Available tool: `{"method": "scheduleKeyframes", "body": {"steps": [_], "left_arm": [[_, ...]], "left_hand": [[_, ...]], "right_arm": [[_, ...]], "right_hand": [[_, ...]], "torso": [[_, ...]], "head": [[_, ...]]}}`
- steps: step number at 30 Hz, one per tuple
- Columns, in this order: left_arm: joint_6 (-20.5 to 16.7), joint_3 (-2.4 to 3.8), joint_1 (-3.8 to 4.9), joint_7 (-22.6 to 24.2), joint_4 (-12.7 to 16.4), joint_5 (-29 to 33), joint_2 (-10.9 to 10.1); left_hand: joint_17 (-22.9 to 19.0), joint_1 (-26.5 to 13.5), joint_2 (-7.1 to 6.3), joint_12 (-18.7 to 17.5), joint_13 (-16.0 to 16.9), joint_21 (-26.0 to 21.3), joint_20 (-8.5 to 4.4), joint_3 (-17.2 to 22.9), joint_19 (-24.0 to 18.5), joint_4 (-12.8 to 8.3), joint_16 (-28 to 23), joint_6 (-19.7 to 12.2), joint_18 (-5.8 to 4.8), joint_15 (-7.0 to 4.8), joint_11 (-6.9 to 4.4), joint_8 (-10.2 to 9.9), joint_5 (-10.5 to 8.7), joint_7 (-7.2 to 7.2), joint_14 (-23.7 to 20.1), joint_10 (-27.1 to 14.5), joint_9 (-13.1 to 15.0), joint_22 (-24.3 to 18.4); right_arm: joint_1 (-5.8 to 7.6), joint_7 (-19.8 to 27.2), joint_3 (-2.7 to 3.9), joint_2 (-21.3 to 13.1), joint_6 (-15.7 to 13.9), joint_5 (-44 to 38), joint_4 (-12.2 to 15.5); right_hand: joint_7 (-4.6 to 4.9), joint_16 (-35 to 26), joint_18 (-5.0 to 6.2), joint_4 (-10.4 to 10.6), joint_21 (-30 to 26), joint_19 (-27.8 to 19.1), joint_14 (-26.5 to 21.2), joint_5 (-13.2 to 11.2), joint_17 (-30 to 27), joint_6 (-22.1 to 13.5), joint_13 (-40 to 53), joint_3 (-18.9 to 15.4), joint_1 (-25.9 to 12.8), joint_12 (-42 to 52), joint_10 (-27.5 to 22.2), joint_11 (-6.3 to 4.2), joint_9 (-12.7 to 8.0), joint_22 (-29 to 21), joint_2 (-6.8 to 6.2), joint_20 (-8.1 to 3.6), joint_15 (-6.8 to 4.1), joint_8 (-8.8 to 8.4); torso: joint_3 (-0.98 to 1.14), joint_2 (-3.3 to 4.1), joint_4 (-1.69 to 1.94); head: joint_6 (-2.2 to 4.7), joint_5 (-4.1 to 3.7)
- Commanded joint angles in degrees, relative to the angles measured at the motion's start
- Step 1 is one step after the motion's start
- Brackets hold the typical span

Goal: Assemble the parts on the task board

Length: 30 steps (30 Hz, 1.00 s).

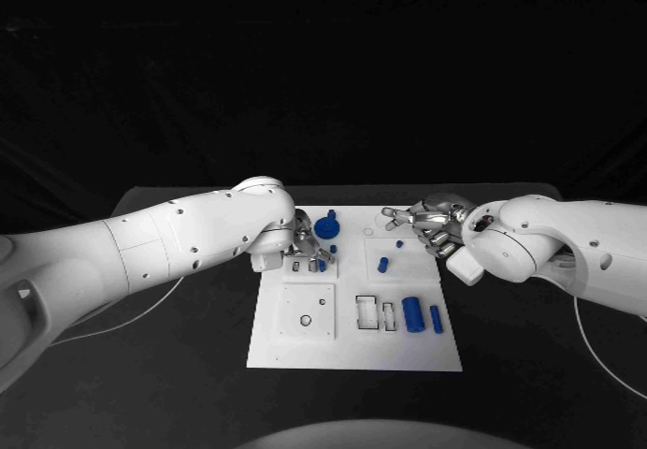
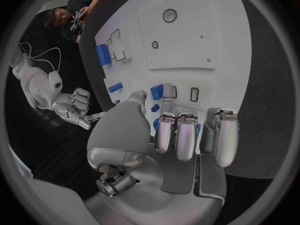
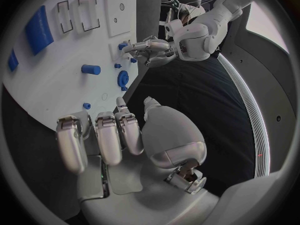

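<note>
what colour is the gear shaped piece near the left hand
Blue. The gear-shaped piece on the white board by the left hand shows best in the head view.

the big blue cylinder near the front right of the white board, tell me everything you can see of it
The large blue cylinder looks like smooth matte plastic with rounded ends. It lies flat on the white task board, lengthwise front to back, just right of two black-outlined rectangular slots. A slimmer blue bar lies alongside on its other side, apart from it. Neither hand touches it; both are farther back on the board.
</note>
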Motion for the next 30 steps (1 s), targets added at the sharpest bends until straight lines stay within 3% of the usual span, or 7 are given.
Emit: {"method": "scheduleKeyframes", "body": {"steps": [1,10,16,25,30], "left_arm": [[0.83,0.03,-0.02,0.57,-0.08,0.38,0.26],[0.32,0.03,-0.02,0.64,-0.3,0.38,0.33],[-0.12,0.03,-0.02,0.61,0.03,0.38,0.13],[-0.26,0.03,-0.02,0.84,-0.05,0.43,0.16],[-0.23,0.03,-0.02,0.99,-0.1,0.48,0.31]], "left_hand": [[15.08,0.38,0.12,0.14,15.07,0.14,-0.38,0.32,5.82,-0.07,0.15,0.45,-0.86,-0.42,-0.39,-0.22,0.42,-0.12,6.17,5.86,0.13,15.09],[15.08,0.78,0.18,0.14,15.07,0.14,-0.4,0.42,5.82,-0.18,0.15,0.53,-0.86,-0.45,-0.45,-0.23,0.55,-0.2,6.17,5.86,0.31,15.09],[15.08,1.22,0.17,0.14,15.07,0.14,-0.44,0.51,5.82,-0.23,0.15,0.53,-0.86,-0.49,-0.5,-0.22,0.59,-0.25,6.17,5.86,0.51,15.09],[15.08,1.95,0.08,0.14,15.07,0.14,-0.53,0.61,5.82,-0.24,0.15,0.38,-0.86,-0.54,-0.54,-0.08,0.59,-0.28,6.17,5.86,0.97,15.09],[15.08,2.05,0.0,0.14,15.07,0.14,-0.55,0.58,5.82,-0.21,0.15,0.24,-0.86,-0.55,-0.52,-0.04,0.56,-0.25,6.17,5.86,1.1,15.09]], "right_arm": [[-0.09,-0.42,-0.01,0.06,1.01,-0.58,-0.08],[-0.21,-0.7,-0.02,0.09,1.22,-0.58,-0.12],[-0.25,-0.89,-0.02,-0.01,1.17,-0.58,0.0],[-0.27,-1.05,-0.03,0.13,1.12,-0.58,-0.03],[-0.28,-1.03,-0.03,0.18,1.07,-0.58,-0.06]], "right_hand": [[0.08,0.24,-0.38,0.04,0.26,6.0,6.07,0.36,15.1,-0.05,15.1,-0.22,-0.05,0.22,6.01,0.43,0.08,15.08,0.42,0.19,0.44,0.21],[0.08,0.24,-0.38,0.04,0.26,6.0,6.07,0.39,15.1,-0.08,15.1,-0.25,-0.03,0.22,6.01,0.44,0.09,15.08,0.45,0.2,0.44,0.23],[0.08,0.24,-0.38,0.05,0.26,6.0,6.07,0.4,15.1,-0.09,15.1,-0.27,-0.03,0.22,6.01,0.44,0.09,15.08,0.47,0.2,0.44,0.25],[0.08,0.24,-0.38,0.05,0.26,6.0,6.07,0.4,15.1,-0.1,15.1,-0.28,-0.03,0.22,6.01,0.44,0.09,15.08,0.48,0.2,0.44,0.25],[0.09,0.24,-0.38,0.06,0.26,6.0,6.07,0.41,15.1,-0.13,15.1,-0.32,-0.04,0.22,6.01,0.44,0.1,15.08,0.51,0.2,0.45,0.27]], "torso": [[0.03,-0.02,0.02],[-0.01,0.01,0.01],[0.01,0.12,0.06],[-0.01,-0.05,-0.02],[-0.03,0.02,0.01]], "head": [[-0.05,0.1],[-0.16,0.07],[0.13,0.39],[-0.48,0.22],[-0.39,0.23]]}}
